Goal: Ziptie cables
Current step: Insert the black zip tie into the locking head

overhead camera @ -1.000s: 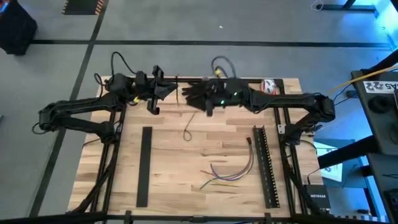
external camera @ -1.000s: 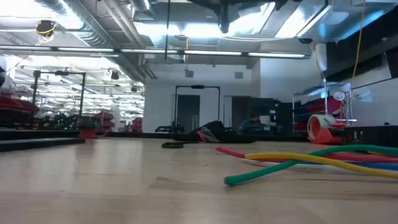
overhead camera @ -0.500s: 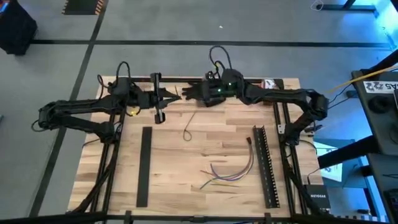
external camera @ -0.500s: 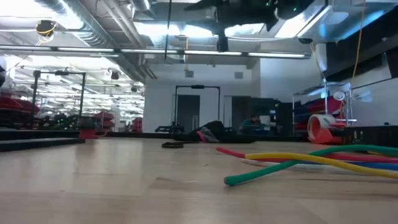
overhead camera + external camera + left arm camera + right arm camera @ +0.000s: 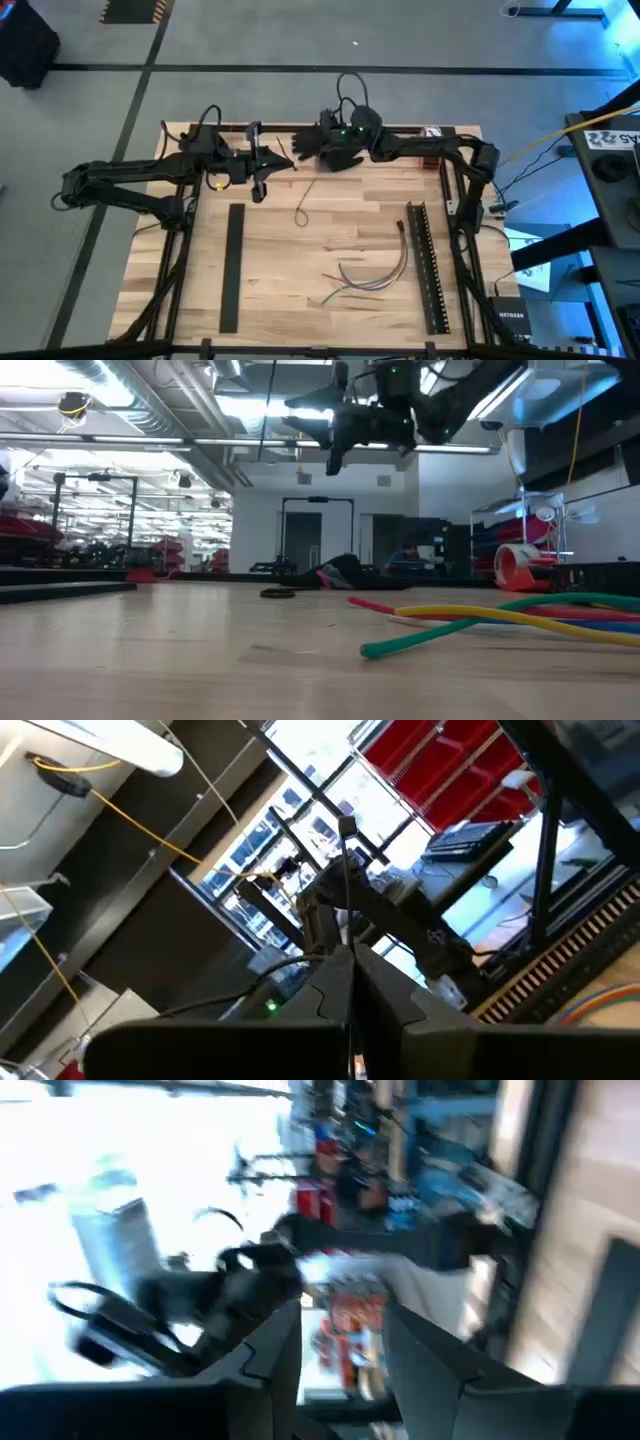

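Both grippers are raised at the table's far edge, tips nearly meeting; the left gripper is pinched closed, the right gripper parted and holding nothing; the cables lie loose near the front, beside a black slotted bar.

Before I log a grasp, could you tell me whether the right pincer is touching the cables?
Apart. The high view shows the right pincer up at the table's far edge, while the cables lie loose on the near boards, bare wood between them.
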Action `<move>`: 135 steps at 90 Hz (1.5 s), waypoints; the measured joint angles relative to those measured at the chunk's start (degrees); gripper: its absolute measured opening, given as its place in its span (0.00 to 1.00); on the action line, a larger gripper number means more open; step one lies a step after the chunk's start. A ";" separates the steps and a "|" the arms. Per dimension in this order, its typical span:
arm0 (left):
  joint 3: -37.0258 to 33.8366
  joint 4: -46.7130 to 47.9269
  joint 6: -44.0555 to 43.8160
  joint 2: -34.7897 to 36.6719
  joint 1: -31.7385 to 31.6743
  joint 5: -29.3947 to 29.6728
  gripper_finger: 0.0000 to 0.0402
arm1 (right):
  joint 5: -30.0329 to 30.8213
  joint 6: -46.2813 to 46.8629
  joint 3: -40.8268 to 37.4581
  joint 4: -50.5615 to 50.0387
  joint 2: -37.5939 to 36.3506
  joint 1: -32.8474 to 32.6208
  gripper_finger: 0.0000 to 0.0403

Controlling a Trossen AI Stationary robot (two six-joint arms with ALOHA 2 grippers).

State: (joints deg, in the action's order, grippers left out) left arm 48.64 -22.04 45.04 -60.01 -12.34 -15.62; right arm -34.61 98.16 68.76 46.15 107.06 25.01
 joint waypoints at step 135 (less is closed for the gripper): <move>-0.07 -8.67 -42.71 -7.04 1.51 6.71 0.00 | 5.71 -44.23 -0.01 8.60 -0.25 -2.30 0.01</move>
State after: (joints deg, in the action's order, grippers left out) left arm 48.58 -30.71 2.33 -67.05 -10.83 -8.90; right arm -28.90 53.93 68.75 54.76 106.81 22.71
